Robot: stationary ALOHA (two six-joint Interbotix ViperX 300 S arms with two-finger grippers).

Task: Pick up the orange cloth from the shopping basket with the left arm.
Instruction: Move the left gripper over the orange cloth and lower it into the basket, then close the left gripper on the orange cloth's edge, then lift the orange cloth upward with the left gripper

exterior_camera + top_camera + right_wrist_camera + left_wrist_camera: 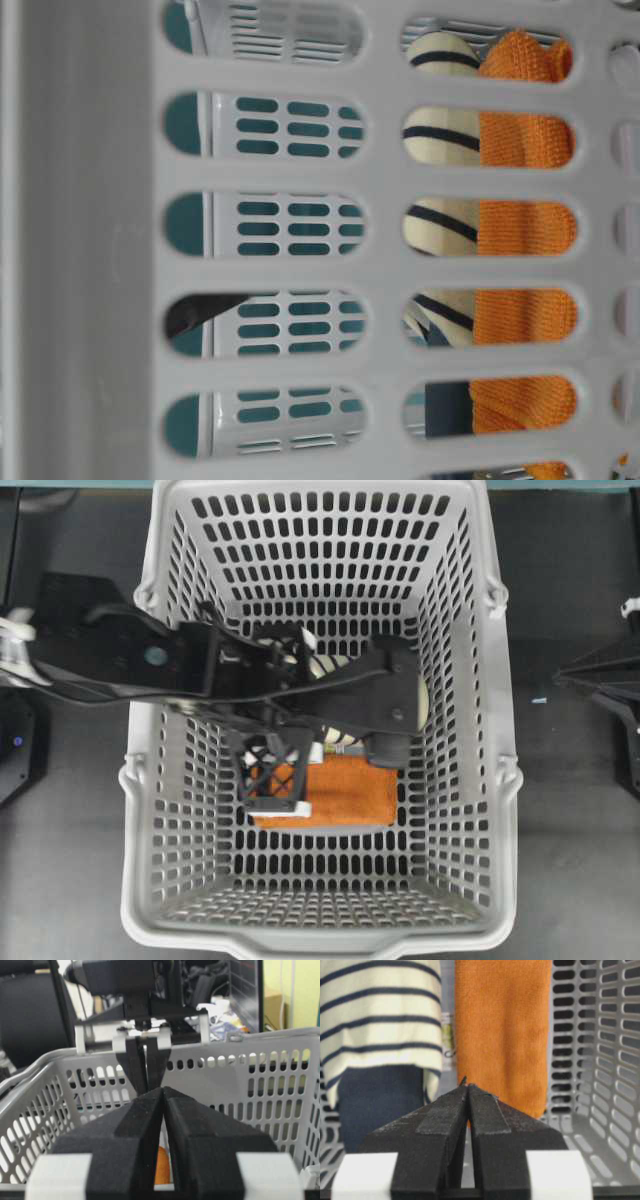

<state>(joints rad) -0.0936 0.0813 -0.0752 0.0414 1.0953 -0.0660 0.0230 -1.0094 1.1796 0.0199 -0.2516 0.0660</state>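
Note:
The orange cloth lies flat on the floor of the shopping basket, towards its front middle. My left arm reaches in from the left, and its gripper hangs over the cloth's left part. In the left wrist view the gripper is shut with nothing between its tips, and the cloth lies just beyond them. The table-level view shows the cloth through the basket wall. My right gripper is shut and empty outside the basket's right side.
A navy-and-cream striped fabric bundle lies right beside the cloth, partly hidden under my left arm. The basket's slotted walls close in on every side. The dark table surrounds the basket.

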